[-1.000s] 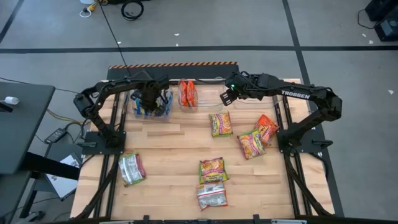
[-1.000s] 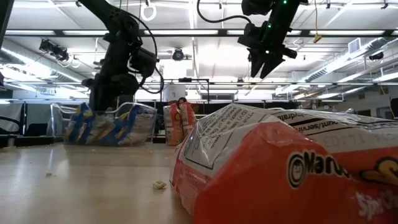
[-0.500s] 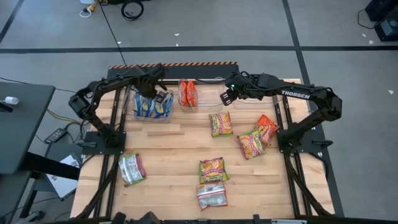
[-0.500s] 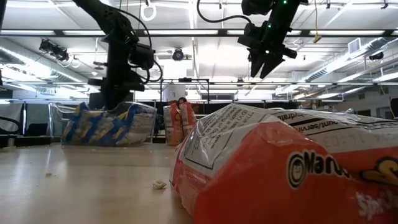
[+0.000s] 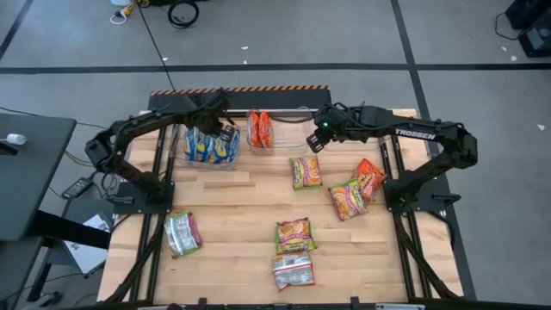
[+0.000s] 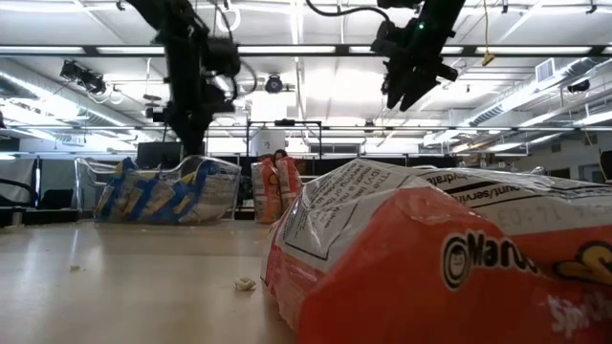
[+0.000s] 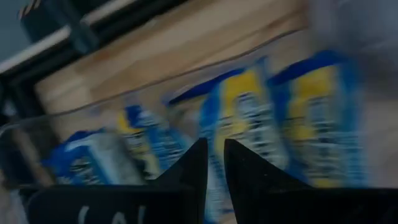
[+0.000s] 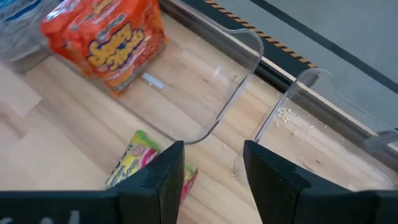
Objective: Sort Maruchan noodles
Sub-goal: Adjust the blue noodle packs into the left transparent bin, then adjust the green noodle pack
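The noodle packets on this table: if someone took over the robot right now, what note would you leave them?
Left gripper: nearly shut, empty, above the bin of blue-yellow packets.
Right gripper: open, empty, hovering near the yellow-green packet.
Done: blue-yellow packets binned at the far left; orange-red packets stand in the middle bin.
Left: six loose packets on the table, namely that yellow-green one, two at the right, two near the front centre, one at the front left.

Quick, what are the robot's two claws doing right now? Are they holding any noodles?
Left gripper: nearly shut, holding nothing, above the bin of blue-yellow packets.
Right gripper: open, holding nothing, over the clear bins.
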`<state>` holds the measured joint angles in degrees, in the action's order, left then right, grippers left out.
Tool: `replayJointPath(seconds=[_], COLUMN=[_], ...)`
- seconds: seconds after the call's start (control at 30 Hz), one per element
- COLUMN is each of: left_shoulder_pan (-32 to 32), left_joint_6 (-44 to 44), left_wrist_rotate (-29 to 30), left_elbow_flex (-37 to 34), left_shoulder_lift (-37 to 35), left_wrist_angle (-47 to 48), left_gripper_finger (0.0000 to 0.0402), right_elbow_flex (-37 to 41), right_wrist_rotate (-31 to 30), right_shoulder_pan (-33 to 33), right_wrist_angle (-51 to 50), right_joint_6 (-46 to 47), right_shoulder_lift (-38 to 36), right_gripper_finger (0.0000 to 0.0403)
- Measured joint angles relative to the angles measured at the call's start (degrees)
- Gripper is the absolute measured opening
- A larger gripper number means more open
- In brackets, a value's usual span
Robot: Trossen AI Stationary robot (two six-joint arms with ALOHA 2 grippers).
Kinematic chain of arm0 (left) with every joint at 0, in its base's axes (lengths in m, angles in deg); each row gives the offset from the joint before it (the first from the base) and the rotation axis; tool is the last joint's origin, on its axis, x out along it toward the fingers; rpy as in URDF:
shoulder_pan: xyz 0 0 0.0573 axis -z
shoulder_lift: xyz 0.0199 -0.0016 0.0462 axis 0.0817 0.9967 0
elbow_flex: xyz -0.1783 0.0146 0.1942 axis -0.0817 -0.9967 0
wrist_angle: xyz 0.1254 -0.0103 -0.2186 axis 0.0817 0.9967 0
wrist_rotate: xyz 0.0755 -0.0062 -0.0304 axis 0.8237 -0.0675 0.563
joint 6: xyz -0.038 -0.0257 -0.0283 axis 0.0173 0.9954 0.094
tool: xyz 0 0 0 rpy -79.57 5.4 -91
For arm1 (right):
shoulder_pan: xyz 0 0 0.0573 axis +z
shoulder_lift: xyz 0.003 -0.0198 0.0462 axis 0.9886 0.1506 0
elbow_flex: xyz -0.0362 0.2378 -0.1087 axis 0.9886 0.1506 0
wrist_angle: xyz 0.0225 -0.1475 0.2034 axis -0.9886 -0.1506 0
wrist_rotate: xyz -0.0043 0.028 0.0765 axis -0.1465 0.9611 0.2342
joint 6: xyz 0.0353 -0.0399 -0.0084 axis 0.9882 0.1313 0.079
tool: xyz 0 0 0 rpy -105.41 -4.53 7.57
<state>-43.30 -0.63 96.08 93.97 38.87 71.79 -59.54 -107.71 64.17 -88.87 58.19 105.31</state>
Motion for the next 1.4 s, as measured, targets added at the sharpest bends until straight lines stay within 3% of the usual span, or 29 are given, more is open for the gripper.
replayJointPath(seconds=[0.33,0.63,0.83,0.97,1.1,1.4], left_shoulder_pan=[9.5,12.0,12.6,12.2,12.8,21.6], left_joint_6=[6.1,8.5,9.0,9.0,9.1,10.4], left_wrist_rotate=[4.1,-2.6,6.1,9.3,9.3,8.2], left_elbow_flex=[-0.9,-5.5,-2.1,0.8,1.7,1.6], left_shoulder_lift=[3.8,5.1,1.2,-2.0,-6.9,-16.5], left_wrist_angle=[-4.9,0.7,10.9,15.4,13.6,3.6], left_gripper_finger=[0.0059,0.0059,0.0059,0.0059,0.0059,0.0059], right_elbow_flex=[0.0,0.0,0.0,0.0,0.0,0.0], right_wrist_rotate=[2.7,2.6,3.9,4.2,4.0,7.1], right_shoulder_pan=[1.5,2.1,3.5,9.2,17.0,31.0], right_wrist_angle=[-1.9,-2.4,-3.8,-5.8,-8.8,-18.5], right_joint_6=[-0.9,-2.3,-2.4,-2.4,-0.2,20.5], right_shoulder_lift=[0.0,0.0,0.0,-0.3,-0.6,-0.6], right_gripper_finger=[0.0171,0.0171,0.0171,0.0171,0.0171,0.0171])
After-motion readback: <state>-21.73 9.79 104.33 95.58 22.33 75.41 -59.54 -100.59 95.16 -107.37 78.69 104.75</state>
